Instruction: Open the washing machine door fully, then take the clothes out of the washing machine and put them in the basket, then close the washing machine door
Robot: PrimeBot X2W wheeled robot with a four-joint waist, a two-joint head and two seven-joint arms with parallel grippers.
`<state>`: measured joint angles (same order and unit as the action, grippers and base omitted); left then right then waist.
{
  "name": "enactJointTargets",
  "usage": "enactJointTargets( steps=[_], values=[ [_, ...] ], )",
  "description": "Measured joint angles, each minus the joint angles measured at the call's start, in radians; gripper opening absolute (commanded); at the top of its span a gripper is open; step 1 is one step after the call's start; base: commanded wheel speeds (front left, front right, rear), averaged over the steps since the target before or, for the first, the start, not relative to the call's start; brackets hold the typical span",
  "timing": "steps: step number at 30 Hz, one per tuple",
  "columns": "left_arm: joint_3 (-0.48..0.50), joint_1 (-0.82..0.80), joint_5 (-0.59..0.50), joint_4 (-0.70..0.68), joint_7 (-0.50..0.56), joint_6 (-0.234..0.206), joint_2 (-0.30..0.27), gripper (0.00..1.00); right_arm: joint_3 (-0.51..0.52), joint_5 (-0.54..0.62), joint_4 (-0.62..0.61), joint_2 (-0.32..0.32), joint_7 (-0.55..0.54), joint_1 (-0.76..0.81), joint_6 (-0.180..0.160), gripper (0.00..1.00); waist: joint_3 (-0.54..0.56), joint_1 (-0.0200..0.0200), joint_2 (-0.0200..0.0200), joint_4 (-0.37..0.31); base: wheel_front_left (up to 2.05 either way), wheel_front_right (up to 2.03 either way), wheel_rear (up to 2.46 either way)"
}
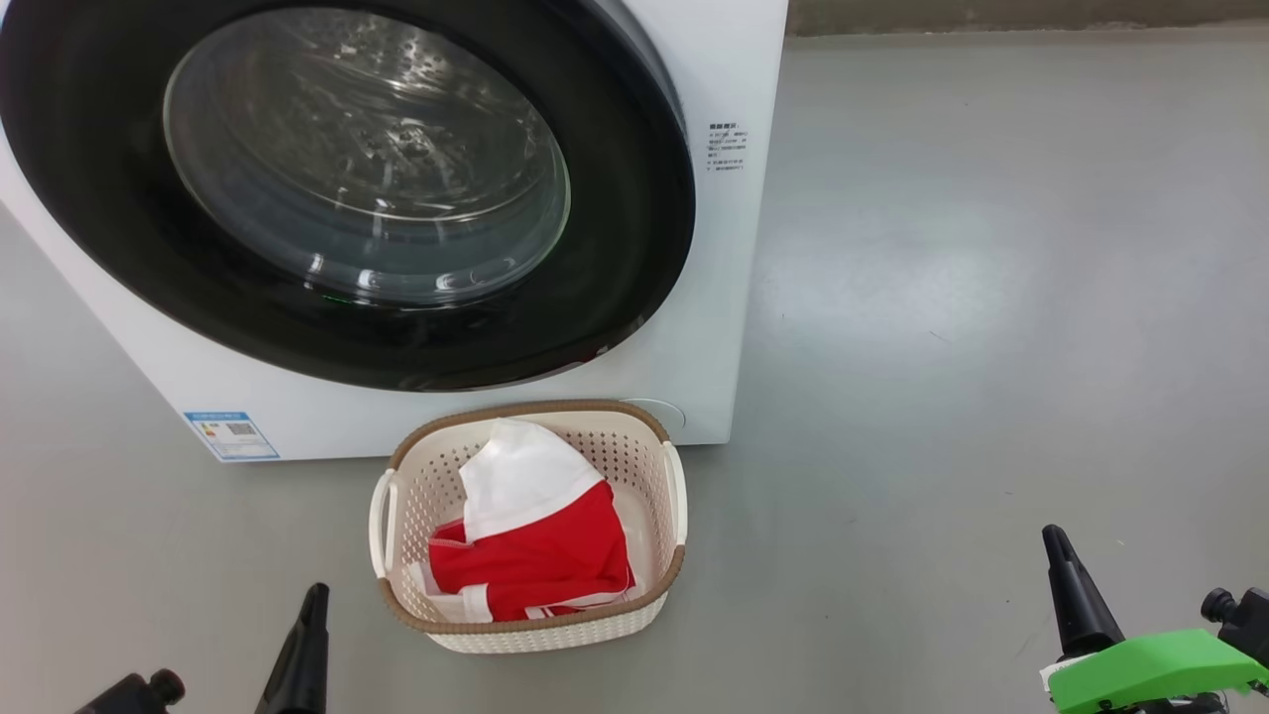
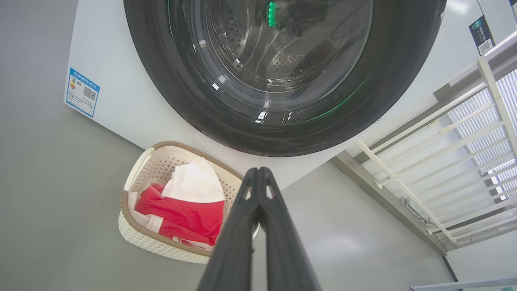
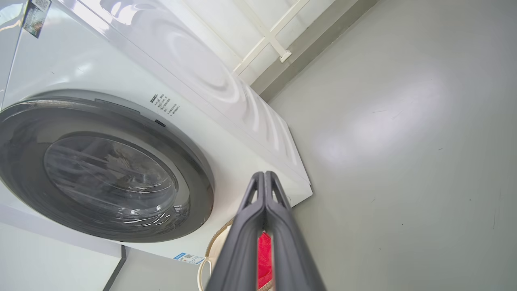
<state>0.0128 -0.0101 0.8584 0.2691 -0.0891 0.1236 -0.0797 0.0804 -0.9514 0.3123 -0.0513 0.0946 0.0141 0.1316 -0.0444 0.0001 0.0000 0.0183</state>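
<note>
The washing machine [image 1: 724, 248] stands at the upper left, its door [image 1: 129, 228] shut flat against the front, black rim around a clear glass bowl. On the floor before it sits the cream basket [image 1: 654, 466] holding the red and white clothes [image 1: 540, 555]. The basket [image 2: 133, 234] and clothes [image 2: 181, 214] also show in the left wrist view, under the door [image 2: 383, 93]. My left gripper [image 1: 315, 595] is shut, low at the basket's left, holding nothing. My right gripper [image 1: 1053, 540] is shut and empty, far to the basket's right. In its wrist view the fingers [image 3: 278, 226] meet at the tips.
Grey floor [image 1: 991, 297] spreads wide to the right of the machine. A white railing [image 2: 444, 161] stands beside the machine in the left wrist view. A blue energy label [image 1: 230, 434] sits at the machine's lower left corner.
</note>
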Motion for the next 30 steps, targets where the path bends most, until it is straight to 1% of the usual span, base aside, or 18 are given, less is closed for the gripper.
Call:
enactJointTargets(
  steps=[22,30],
  values=[
    [0.018,-0.019,0.239,0.001,0.058,0.0,0.007,0.0,0.008,-0.2,-0.011,0.001,-0.064,-0.024,0.0,0.0,0.014,0.0,0.0,-0.006,0.0,0.0,0.0],
    [0.023,-0.022,0.335,0.001,0.084,0.0,0.01,0.0,0.014,-0.293,-0.013,0.001,-0.087,-0.024,0.0,0.0,0.019,0.0,0.0,-0.008,0.0,0.0,0.0]
  ],
)
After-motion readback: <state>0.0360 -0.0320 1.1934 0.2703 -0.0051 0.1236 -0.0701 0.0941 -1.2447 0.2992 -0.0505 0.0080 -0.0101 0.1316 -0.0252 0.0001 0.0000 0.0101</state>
